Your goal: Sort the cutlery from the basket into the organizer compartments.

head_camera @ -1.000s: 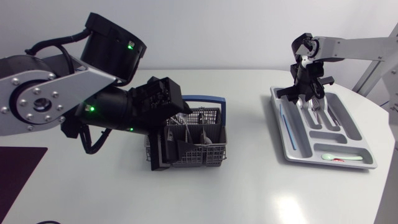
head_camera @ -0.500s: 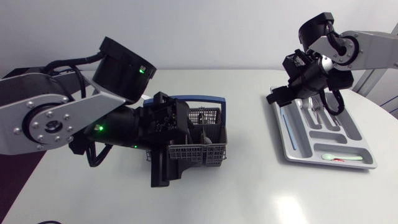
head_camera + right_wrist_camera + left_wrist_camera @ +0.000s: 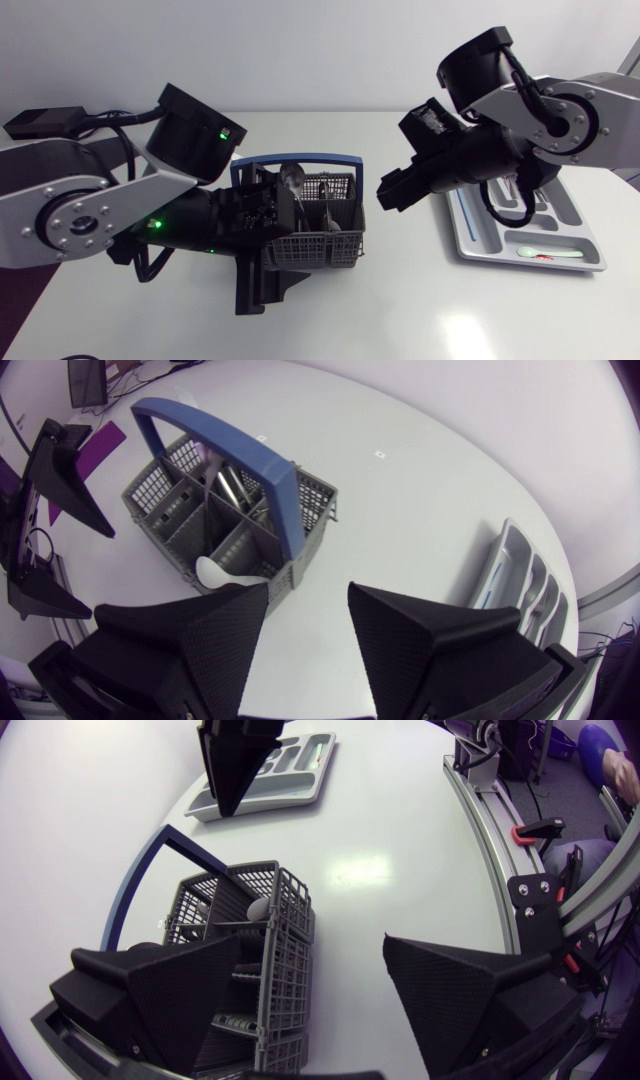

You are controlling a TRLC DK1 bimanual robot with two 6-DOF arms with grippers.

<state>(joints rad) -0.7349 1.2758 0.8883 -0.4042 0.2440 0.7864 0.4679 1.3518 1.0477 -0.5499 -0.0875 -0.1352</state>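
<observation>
Basket point(image 3: 318, 248): centre frame on the table, cutlery still inside.
Organizer point(image 3: 520, 264): right side, partly filled.
Right jaws: open, empty; swung from organizer toward basket.
Left jaws: open, lower left, beside basket.
Meaning: another pick looks due.

Left arm point(image 3: 62, 205), right arm point(image 3: 590, 112): silver-grey links, black joints, black cables.

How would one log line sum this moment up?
left gripper open at basket | right gripper open, empty | spoon in organizer
</observation>
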